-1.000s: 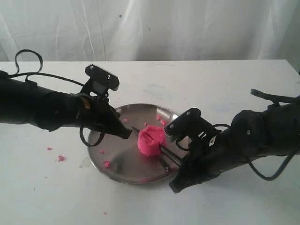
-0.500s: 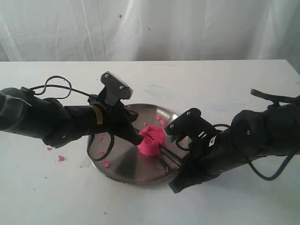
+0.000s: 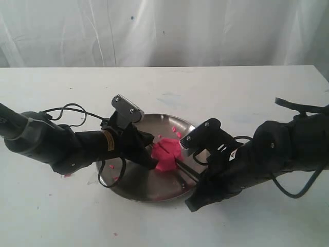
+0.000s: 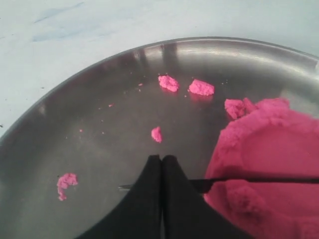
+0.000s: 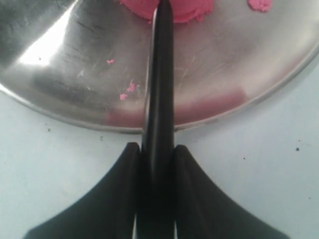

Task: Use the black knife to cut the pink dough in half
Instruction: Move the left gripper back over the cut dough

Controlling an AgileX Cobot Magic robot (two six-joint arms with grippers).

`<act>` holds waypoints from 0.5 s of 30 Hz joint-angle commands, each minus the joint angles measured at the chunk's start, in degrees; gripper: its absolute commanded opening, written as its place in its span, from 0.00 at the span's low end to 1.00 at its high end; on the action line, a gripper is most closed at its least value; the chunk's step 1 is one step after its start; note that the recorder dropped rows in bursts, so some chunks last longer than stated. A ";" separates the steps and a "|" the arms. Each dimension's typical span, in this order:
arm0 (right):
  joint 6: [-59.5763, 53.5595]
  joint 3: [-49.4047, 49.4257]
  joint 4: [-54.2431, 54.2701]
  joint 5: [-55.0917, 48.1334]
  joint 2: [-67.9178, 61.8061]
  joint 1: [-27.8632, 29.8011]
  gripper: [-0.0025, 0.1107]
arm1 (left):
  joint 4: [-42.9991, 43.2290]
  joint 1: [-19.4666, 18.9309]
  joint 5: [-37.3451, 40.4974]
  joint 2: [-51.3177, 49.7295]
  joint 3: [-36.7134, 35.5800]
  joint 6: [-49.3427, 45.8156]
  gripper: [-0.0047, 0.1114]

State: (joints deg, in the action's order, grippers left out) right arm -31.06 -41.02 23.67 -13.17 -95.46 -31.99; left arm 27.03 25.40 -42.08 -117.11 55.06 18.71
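The pink dough (image 3: pixel 165 152) sits right of centre on the round steel plate (image 3: pixel 138 192), with a slit across its top. My right gripper (image 3: pixel 201 181) is shut on the handle of the black knife (image 5: pixel 158 89). The knife's blade runs over the plate's rim into the dough (image 5: pixel 174 7). My left gripper (image 3: pixel 152 157) is shut with nothing in it, its tips against the dough's left side. In the left wrist view the thin blade (image 4: pixel 259 180) crosses the dough (image 4: pixel 269 149) and passes under the shut left gripper (image 4: pixel 162 158).
Small pink crumbs (image 4: pixel 201 87) lie scattered over the plate (image 4: pixel 75 84), and a few lie on the white table (image 3: pixel 247 92) left of it. A white curtain hangs behind the table. Both black arms reach over the plate's sides.
My left arm has dropped lower and swung right, bringing its shut tips to the dough's left side. The right arm and the knife have not moved.
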 commanded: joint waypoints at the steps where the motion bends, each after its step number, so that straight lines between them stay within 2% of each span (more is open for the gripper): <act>1: 0.38 -0.24 0.29 0.63 0.04 0.06 0.02 | 0.57 -0.18 0.57 -1.18 -0.29 0.72 0.04; 15: 0.38 -0.24 -0.09 0.49 -0.06 0.06 0.02 | 0.57 -0.18 3.05 -2.47 -0.29 0.98 0.04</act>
State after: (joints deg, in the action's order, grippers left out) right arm -30.62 -41.02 23.91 -13.17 -95.46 -31.99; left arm 26.83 25.40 -42.40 -118.88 55.17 19.27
